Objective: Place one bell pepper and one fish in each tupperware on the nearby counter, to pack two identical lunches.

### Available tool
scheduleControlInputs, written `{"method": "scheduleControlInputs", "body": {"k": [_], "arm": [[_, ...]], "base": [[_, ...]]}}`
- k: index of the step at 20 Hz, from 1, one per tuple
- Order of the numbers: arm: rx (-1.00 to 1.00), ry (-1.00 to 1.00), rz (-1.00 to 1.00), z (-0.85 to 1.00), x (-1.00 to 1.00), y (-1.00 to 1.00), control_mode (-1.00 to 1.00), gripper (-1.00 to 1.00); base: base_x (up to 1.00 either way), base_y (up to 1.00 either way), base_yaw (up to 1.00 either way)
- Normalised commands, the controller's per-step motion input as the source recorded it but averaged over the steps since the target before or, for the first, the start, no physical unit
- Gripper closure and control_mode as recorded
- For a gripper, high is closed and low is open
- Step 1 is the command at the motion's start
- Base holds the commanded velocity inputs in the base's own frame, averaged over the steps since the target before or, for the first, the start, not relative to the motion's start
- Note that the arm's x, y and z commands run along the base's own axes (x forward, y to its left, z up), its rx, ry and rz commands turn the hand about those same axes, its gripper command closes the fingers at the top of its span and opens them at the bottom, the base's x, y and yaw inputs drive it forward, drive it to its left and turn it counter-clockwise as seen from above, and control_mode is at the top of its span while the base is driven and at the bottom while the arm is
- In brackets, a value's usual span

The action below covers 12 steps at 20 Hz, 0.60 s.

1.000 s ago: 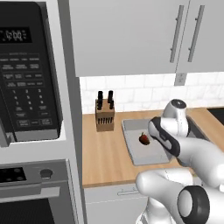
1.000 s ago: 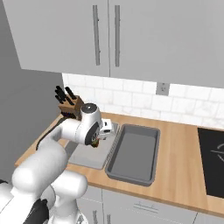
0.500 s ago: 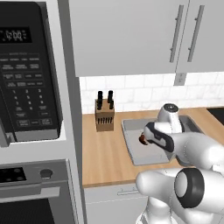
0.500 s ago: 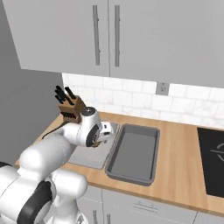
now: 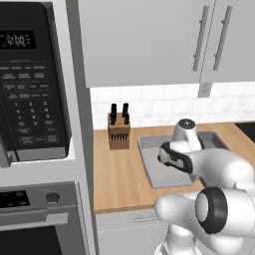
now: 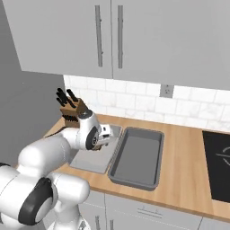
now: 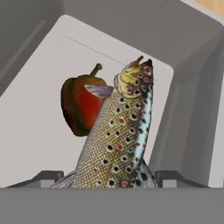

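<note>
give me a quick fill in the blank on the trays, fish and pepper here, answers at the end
1. The fish sits between the finger tips of the ____.
2. The bell pepper lies in the ____ grey tupperware.
3. The darker tupperware holds ____.
4. The wooden ____ block stands by the backsplash.

Answers: gripper; lighter; nothing; knife
</note>
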Motion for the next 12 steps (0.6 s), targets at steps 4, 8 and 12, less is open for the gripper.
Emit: {"method": "scheduleControlInputs", "body": {"k": [4,8,12], "arm": [[0.00,0.00,0.00,-0.06,0.21,0.00,-1.00,-1.00],[0.00,0.00,0.00,-0.01,0.13,0.00,-1.00,-1.00],[-0.01,0.00,0.00,0.03,-0.06,0.07,-1.00,-1.00]], "base": [[0.00,0.00,0.00],[0.00,0.00,0.00],[0.00,0.00,0.00]]}}
